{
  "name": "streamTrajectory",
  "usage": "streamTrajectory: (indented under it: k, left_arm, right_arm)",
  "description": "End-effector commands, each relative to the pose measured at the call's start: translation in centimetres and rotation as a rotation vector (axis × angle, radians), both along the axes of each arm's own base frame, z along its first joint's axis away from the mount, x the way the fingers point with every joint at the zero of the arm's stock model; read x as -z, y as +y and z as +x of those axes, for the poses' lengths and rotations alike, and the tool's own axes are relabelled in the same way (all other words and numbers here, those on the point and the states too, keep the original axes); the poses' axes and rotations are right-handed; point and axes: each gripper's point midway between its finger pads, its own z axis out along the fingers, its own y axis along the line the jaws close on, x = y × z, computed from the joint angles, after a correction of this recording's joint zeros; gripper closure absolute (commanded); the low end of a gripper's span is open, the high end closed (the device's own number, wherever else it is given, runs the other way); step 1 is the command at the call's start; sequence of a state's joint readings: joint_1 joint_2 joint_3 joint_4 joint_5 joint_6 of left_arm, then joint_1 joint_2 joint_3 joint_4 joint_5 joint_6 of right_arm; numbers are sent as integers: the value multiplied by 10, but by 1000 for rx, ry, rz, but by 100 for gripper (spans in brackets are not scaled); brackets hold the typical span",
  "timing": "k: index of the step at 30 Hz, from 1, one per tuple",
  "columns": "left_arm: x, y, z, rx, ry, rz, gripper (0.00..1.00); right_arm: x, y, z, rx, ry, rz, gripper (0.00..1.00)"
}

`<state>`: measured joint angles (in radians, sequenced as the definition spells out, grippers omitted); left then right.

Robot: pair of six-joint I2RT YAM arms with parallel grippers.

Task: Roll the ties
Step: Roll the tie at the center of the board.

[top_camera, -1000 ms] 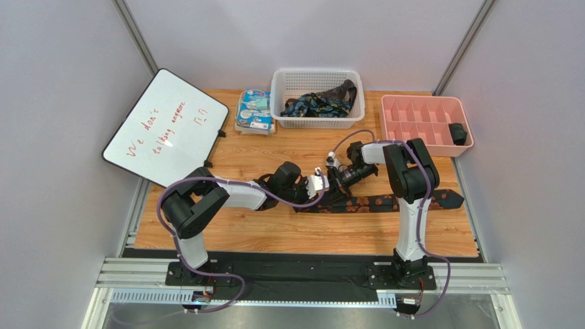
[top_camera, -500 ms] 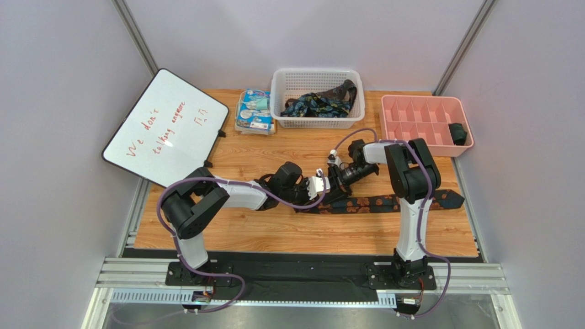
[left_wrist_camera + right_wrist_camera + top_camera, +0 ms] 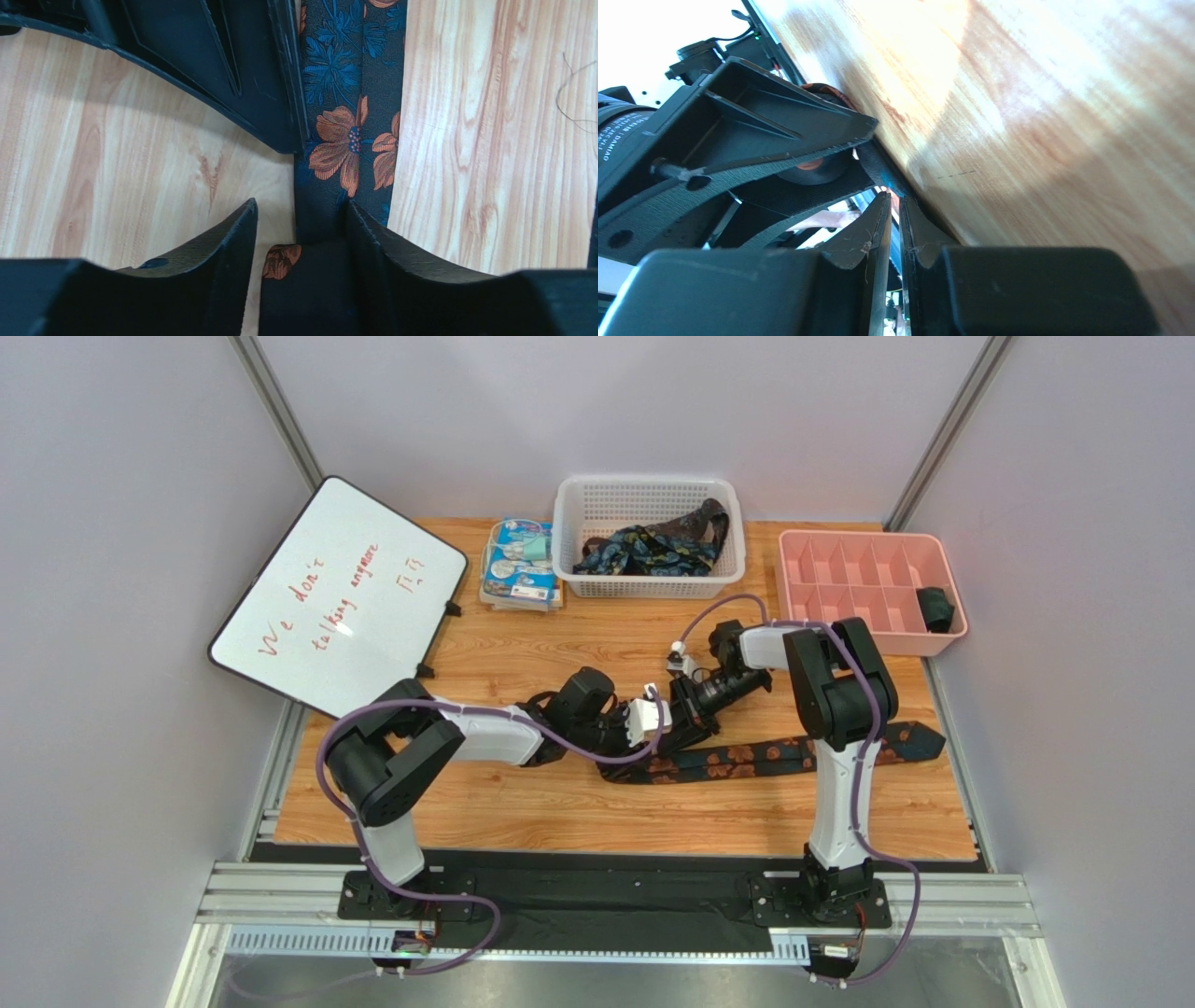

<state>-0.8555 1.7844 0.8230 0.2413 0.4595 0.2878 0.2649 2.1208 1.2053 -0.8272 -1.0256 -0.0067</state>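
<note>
The tie point(image 3: 786, 751) lies stretched across the tabletop point(image 3: 561, 812), its left end hidden under the two meeting wrists in the top view. Only the left wrist view shows its teal leaves, with the left fingers point(image 3: 210, 259) spread astride it and wood showing beside the cloth. The right wrist view alone shows the right fingers point(image 3: 868, 241) drawn nearly together at the tie's dark edge. Whether they pinch it cannot be told.

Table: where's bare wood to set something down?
Free: the strip between the tie and the front edge of the table; the patch between whiteboard, basket and left arm. Crowded: the middle, where the left hand and right hand meet over the tie.
</note>
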Motion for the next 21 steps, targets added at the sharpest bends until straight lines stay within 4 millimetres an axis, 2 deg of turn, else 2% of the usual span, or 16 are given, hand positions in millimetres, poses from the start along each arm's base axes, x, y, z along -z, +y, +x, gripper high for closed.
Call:
streamTrajectory:
  k: [1,8,14,16,21]
  left_arm:
    - [18,24,-25,18,92,66,43]
    - [-2,18,-20,-2,93,6,37]
    - [-18,16,-20,-8,111,-24,35]
    - [-27,15,-20,-15,113,-41,30]
    - [-45,23,-25,-24,117,-44,28]
  right_arm:
    - [20,-14,-11,-12,58,-129,86]
    - [25,-16,-11,-15,60,-150,89]
    - [1,-10,-3,-5,11,-95,87]
    - [-3,-9,-1,-6,0,-93,87]
    - [-6,-9,-4,-20,5,-81,87]
